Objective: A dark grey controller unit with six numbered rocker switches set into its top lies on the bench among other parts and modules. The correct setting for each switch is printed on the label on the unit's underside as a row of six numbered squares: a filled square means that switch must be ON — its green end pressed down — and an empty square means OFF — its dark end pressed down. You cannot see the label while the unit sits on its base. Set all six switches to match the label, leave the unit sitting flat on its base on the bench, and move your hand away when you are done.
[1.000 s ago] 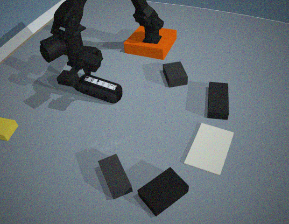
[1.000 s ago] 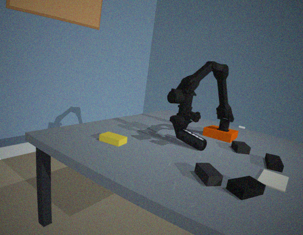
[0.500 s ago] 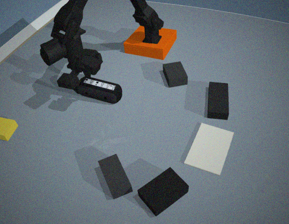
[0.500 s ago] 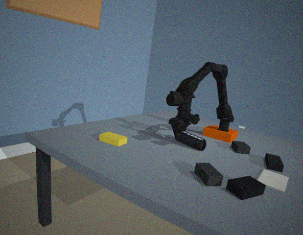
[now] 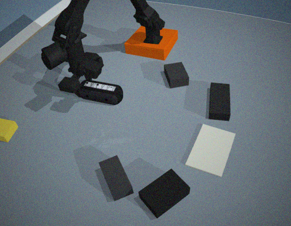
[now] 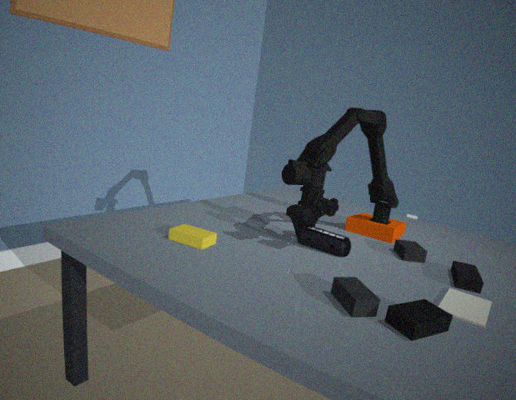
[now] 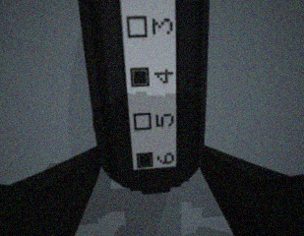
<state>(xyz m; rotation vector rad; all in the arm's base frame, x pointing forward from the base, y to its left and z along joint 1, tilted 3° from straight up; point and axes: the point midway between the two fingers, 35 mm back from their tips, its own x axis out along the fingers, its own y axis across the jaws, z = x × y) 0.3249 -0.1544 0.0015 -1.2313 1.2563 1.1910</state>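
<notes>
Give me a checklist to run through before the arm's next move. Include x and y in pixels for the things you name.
1. Controller unit (image 5: 101, 97) (image 6: 328, 243) (image 7: 191, 88) between the fingers of the gripper (image 5: 77, 89) (image 6: 301, 237) (image 7: 150, 150): ok.
2. Label (image 5: 99, 86) (image 7: 152, 105) facing up: ok.
3. Squares 3 to 6 readable in the wrist view: ok; 3 and 5 empty, 4 and 6 filled.
4. Squares 1 and 2 readable there: not ok, out of frame.
5. Rocker switches matching label: cannot tell, hidden.
6. Unit sitting on its base: not ok, underside up.

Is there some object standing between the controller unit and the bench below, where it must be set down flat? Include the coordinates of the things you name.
Nothing visible stands between the controller unit (image 5: 103, 94) (image 6: 326, 242) (image 7: 110, 98), held in the gripper (image 5: 80, 86) (image 6: 302, 232) (image 7: 150, 150), and the bench (image 5: 140, 126) (image 6: 249, 267) (image 7: 260, 74), though its body hides part of the spot.
</notes>
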